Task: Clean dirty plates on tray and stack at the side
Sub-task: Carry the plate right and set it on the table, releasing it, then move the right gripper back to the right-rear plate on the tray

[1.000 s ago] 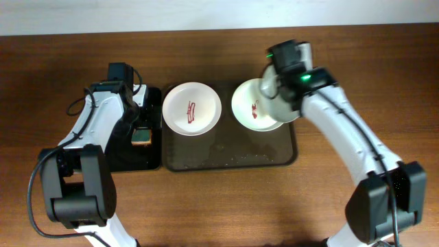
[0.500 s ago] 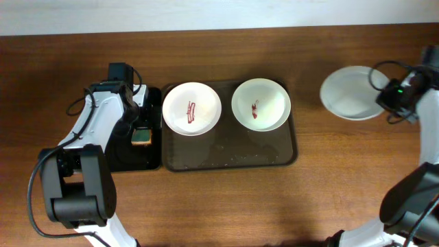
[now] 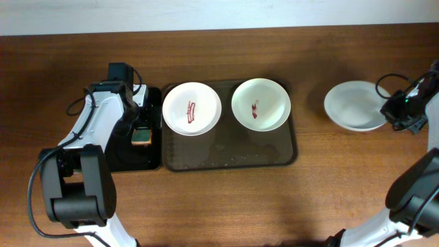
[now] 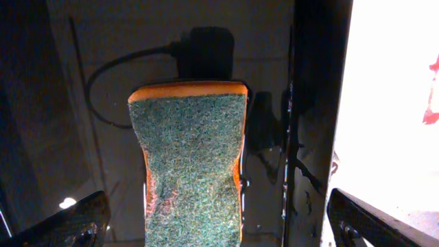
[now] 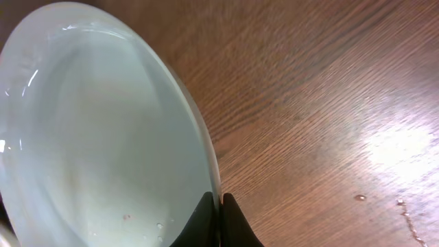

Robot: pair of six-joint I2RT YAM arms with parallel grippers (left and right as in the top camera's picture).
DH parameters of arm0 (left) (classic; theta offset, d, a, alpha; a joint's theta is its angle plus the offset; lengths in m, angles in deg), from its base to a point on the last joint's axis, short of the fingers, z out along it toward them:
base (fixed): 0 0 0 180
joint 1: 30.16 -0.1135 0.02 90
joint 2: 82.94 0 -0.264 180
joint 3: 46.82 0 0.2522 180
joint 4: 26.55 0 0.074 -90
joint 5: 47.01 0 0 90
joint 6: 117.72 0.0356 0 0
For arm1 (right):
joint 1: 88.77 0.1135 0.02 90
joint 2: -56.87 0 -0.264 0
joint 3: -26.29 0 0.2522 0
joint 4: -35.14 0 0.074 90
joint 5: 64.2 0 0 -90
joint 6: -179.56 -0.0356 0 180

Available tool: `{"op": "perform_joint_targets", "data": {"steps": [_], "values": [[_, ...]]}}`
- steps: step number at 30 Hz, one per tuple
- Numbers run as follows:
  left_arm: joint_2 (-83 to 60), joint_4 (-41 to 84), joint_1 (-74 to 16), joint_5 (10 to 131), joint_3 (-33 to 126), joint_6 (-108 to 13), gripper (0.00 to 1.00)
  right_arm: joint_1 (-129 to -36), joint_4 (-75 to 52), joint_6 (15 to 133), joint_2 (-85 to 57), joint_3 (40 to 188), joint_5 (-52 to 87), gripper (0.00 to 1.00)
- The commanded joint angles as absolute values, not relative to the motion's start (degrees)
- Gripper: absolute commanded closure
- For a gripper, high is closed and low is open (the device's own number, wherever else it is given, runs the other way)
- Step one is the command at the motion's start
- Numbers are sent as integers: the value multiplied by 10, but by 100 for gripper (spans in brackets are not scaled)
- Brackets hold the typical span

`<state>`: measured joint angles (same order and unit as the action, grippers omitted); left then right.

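Status check, both wrists

My right gripper (image 5: 220, 218) is squeezed shut on the rim of the clean plate (image 5: 103, 137). The two black fingertips (image 5: 203, 221) are almost meeting, with just the thin white edge between them. The plate's glossy inside has a few tiny droplets on it. It isn't fully down on the table (image 5: 329, 103).

My left gripper (image 4: 219, 226) is spread wide, holding nothing. Its tips sit at the bottom corners of the wrist view. The sponge (image 4: 192, 165) lies between them, green scrubby side up with an orange edge showing, and there's a gap on either side, so no contact. It's sitting in the black holder (image 4: 103, 82).

Further out, in the overhead view, that holder (image 3: 134, 156) is right up against the left side of the tray (image 3: 233, 156). On the tray, side by side, are the left dirty plate (image 3: 192, 108) and the right dirty plate (image 3: 260, 104), both with red smears. The clean plate (image 3: 351, 106) is off to the right held over the wood, well apart from the tray, with my right gripper (image 3: 398, 111) at its right edge.
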<state>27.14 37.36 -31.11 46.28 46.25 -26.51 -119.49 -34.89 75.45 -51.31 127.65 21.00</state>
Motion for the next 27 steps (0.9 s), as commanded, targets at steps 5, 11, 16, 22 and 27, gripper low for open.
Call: {"op": "perform_joint_targets", "data": {"steps": [5, 11, 16, 22, 27], "values": [[261, 374, -314, 473, 470, -271, 1, -1179, -350, 784, -538, 1285, 200, 96], [261, 374, -314, 473, 470, -271, 1, -1169, -354, 784, -538, 1285, 164, 50], [261, 374, -314, 473, 470, -271, 1, -1158, -357, 819, -538, 1285, 51, 33], [261, 374, -314, 473, 470, -271, 1, -1131, -379, 821, -529, 1285, -4, 3], [261, 374, -315, 473, 470, -271, 1, -1072, -401, 822, -473, 1285, 49, 1]]}}
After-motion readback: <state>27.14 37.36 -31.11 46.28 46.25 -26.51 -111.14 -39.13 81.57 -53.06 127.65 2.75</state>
